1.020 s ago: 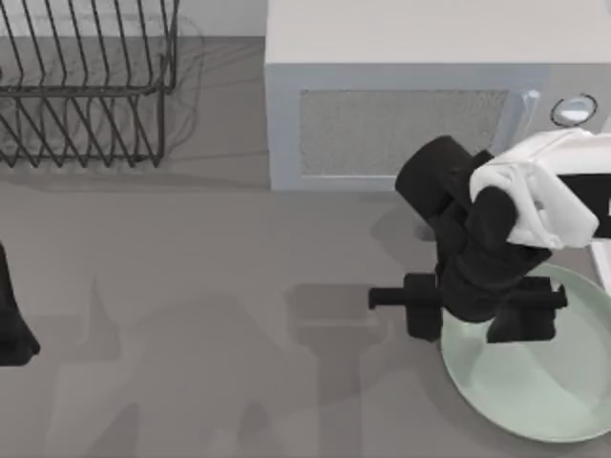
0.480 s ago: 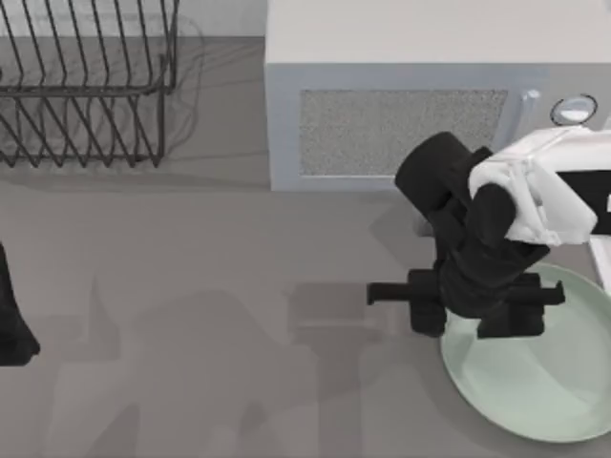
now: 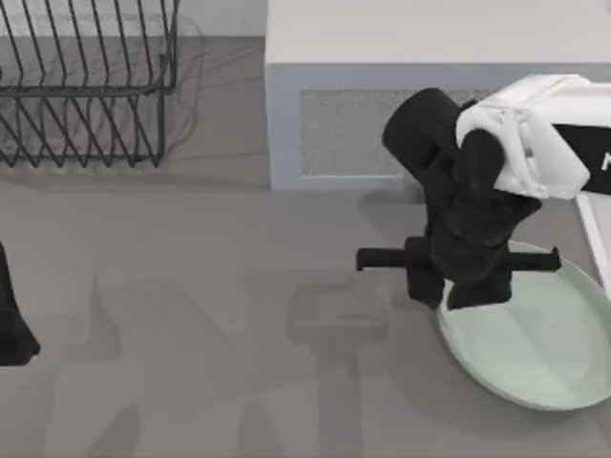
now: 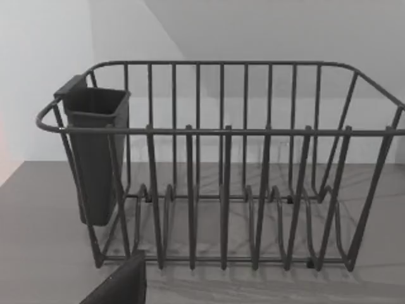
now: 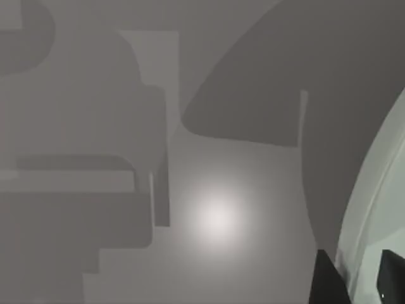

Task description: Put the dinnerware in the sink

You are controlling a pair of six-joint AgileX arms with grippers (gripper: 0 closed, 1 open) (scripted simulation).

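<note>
Item, right gripper: it hangs over the far-left rim of the plate, toward the counter's right edge. In the right wrist view its dark fingertips straddle the pale rim, one on either side, so you appear to have the rim pinched; judge it clamped on the plate.

Item, plate: pale mint green, glossy, shallow rim. It sits near the counter's front right corner, in front of the microwave. Nothing lies in it.

Item, sink: a thin white rim along the counter's right edge, just beside the plate. Its inside cannot be seen, so you cannot say what it holds.

Item, dish rack: black wire, at the counter's rear left corner. Its slots are bare; the dark cutlery cup hooked on one end shows no contents.

Item, left gripper: parked at the counter's left edge, facing the rack.

Handling note, as a judgement: a rim pinch on a wide plate gives you little leverage. Keep it level, raise it enough to clear the sink's rim, carry it slowly rightward, and lower before you release.
</note>
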